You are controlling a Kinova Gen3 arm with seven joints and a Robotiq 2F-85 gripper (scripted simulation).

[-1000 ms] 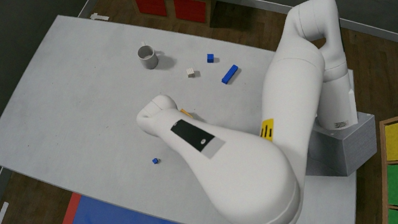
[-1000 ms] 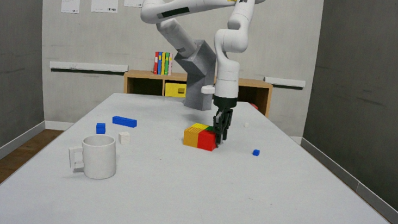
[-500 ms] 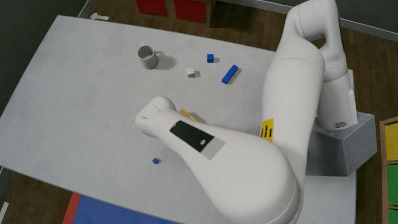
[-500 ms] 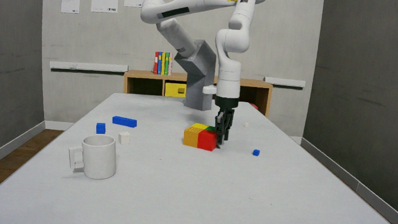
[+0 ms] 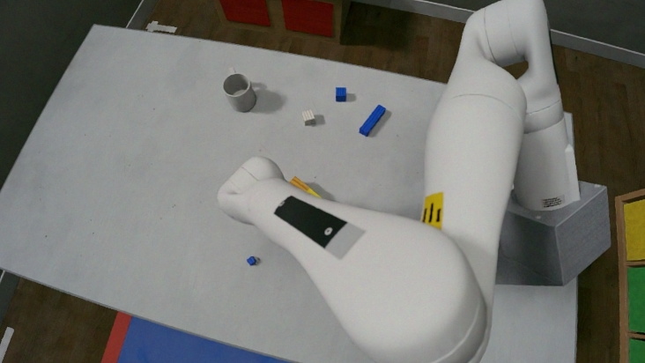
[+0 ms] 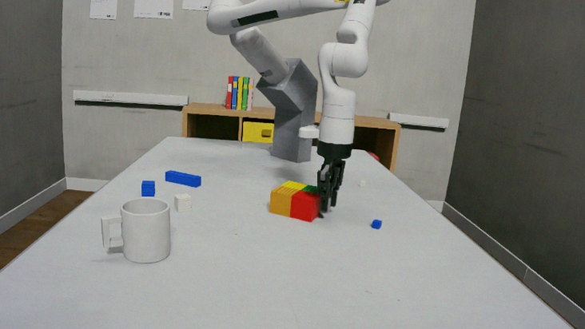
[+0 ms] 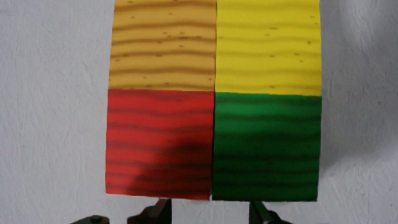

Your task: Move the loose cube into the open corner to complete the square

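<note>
Four cubes are seen grouped in a two-by-two square on the table (image 5: 149,216) (image 6: 228,265) (image 7: 50,100). In the wrist view, the orange cube (image 6: 280,202) (image 7: 162,47) is set beside the yellow cube (image 6: 295,185) (image 7: 268,47), with the red cube (image 6: 304,205) (image 7: 159,142) and the green cube (image 6: 309,188) (image 7: 266,147) placed below them. A thin dark seam is shown between red and green, and their lower edges are slightly uneven; whether full flush contact is made cannot be told. Which cube was the loose one cannot be told. The gripper (image 6: 328,210) (image 7: 210,212) is positioned at the red-green side, its fingers parted partway, with nothing grasped. The mug (image 5: 240,92) (image 6: 145,231) is stood well apart from the cubes.
</note>
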